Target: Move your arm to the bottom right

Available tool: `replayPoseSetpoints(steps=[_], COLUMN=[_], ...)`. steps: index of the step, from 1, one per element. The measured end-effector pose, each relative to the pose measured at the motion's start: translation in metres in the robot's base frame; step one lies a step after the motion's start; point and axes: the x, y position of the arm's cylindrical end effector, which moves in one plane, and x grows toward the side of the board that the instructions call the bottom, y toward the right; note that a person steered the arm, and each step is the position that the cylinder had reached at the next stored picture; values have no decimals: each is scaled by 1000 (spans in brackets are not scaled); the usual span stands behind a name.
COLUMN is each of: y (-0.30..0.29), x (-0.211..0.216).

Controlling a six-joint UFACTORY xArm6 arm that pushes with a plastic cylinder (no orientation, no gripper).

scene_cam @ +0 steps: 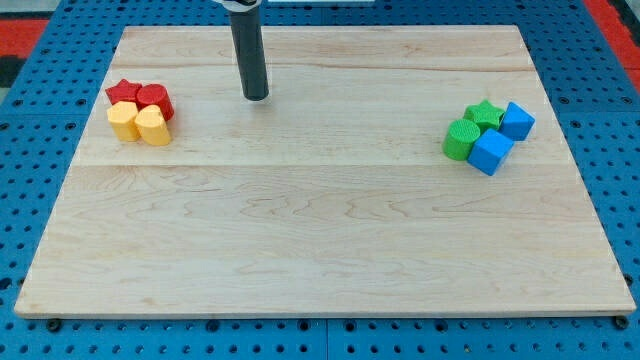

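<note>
pale wood worktop (330,240), planks running side to side, resting on a blue pegboard (30,110). dark rod (249,50) descending from the view's top, my tip (256,97) planted on the worktop in its upper-left part, just right of the red-and-yellow cluster but apart from it, touching no block. no pincer on this arm, so nothing to report as apart or together; just the bare rod end.

left of my tip, four blocks bunched tight: red star-like block (123,91) at the far left, red cylinder (155,99) closest to my tip, yellow hexagon-like block (123,120) below the red star-like block, yellow rounded block (153,126) below the red cylinder, all touching their neighbours.

far right of my tip, well apart from it, a second bunch near the worktop's right edge: green star (486,113) at the top, green cylinder (461,139) to its lower left, blue triangle (517,120) to the star's right, a blue cube (491,151) below, pressed between the green cylinder and the blue triangle.

bottom-right corner of the worktop (590,295) well away from my tip, diagonally across the board, below the green-and-blue bunch.
</note>
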Motion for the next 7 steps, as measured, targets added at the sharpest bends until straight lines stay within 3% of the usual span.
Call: replayPoseSetpoints(steps=[1, 5, 6, 7], y=[0, 36, 73, 152], x=[-18, -16, -11, 22])
